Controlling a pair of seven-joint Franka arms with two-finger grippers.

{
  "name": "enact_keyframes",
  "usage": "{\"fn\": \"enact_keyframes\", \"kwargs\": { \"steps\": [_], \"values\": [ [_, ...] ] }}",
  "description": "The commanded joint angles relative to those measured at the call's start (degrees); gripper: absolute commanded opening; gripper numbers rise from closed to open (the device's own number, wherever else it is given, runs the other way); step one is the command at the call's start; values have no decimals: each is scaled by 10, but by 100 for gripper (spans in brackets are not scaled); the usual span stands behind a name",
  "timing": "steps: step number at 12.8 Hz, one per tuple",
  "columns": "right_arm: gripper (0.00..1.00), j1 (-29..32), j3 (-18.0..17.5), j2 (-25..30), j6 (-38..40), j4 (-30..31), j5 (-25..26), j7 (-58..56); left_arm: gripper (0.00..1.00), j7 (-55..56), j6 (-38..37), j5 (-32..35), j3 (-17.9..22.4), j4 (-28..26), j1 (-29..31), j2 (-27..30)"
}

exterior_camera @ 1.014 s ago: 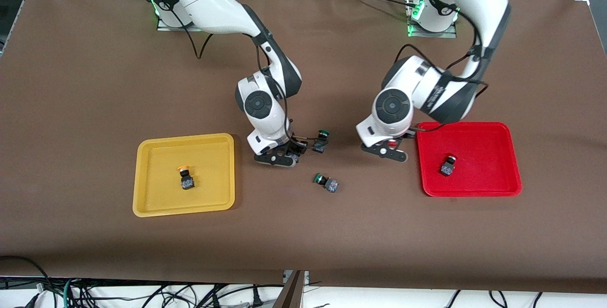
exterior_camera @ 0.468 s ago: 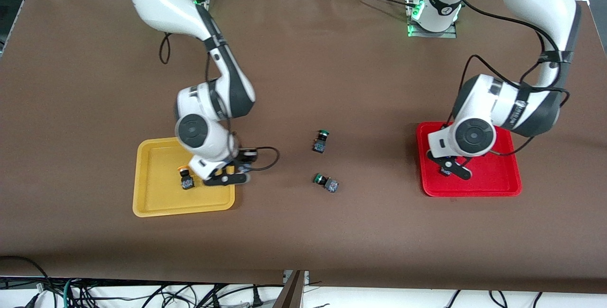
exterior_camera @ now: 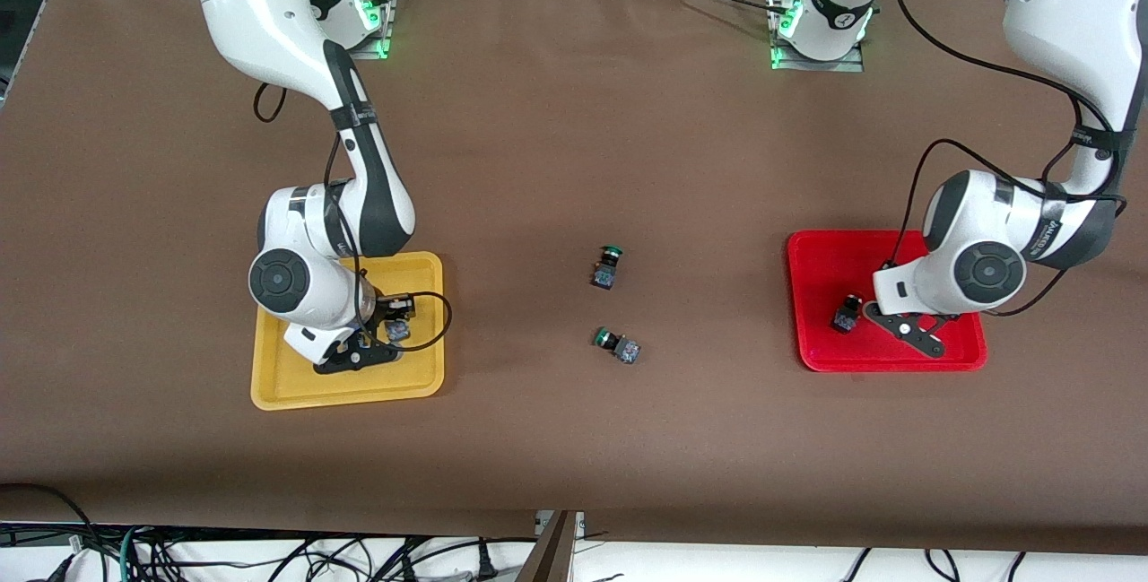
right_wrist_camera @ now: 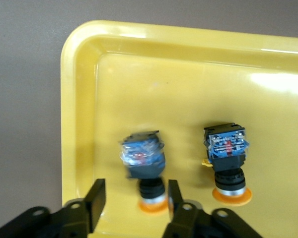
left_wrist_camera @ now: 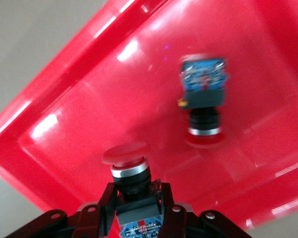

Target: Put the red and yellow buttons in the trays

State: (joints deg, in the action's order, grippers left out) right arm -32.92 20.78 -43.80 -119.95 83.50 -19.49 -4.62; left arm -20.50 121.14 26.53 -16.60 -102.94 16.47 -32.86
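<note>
My right gripper [right_wrist_camera: 135, 192] is open low over the yellow tray [right_wrist_camera: 154, 84], also in the front view [exterior_camera: 359, 354]. A yellow-capped button [right_wrist_camera: 145, 166] lies loose and blurred between its spread fingers, on its side, cap toward the gripper. A second yellow button [right_wrist_camera: 228, 158] rests beside it. The front view shows one of them [exterior_camera: 397, 329]; the arm hides the other. My left gripper [left_wrist_camera: 136, 192] is shut on a red-capped button [left_wrist_camera: 130, 171] just above the red tray [left_wrist_camera: 79, 114]. Another red button [left_wrist_camera: 203, 99] lies in that tray [exterior_camera: 846, 314].
Two green-capped buttons lie on the brown cloth mid-table between the trays, one [exterior_camera: 607, 266] farther from the front camera than the other [exterior_camera: 617, 344]. The yellow tray [exterior_camera: 269, 389] is toward the right arm's end, the red tray [exterior_camera: 812, 259] toward the left arm's end.
Both arms swung from mid-table out over their trays. The right gripper carried a yellow button into the yellow tray and opened. The left gripper carried a red button over the red tray.
</note>
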Motion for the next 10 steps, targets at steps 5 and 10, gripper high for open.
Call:
{"fn": "enact_keyframes", "kwargs": {
  "steps": [5, 10],
  "values": [
    [100, -7, 17, 136, 141, 7, 2, 24, 100, 6, -140, -67, -45, 21, 13, 139],
    [100, -7, 26, 280, 228, 40, 74, 26, 100, 34, -385, -140, -44, 194, 14, 197]
  ]
}}
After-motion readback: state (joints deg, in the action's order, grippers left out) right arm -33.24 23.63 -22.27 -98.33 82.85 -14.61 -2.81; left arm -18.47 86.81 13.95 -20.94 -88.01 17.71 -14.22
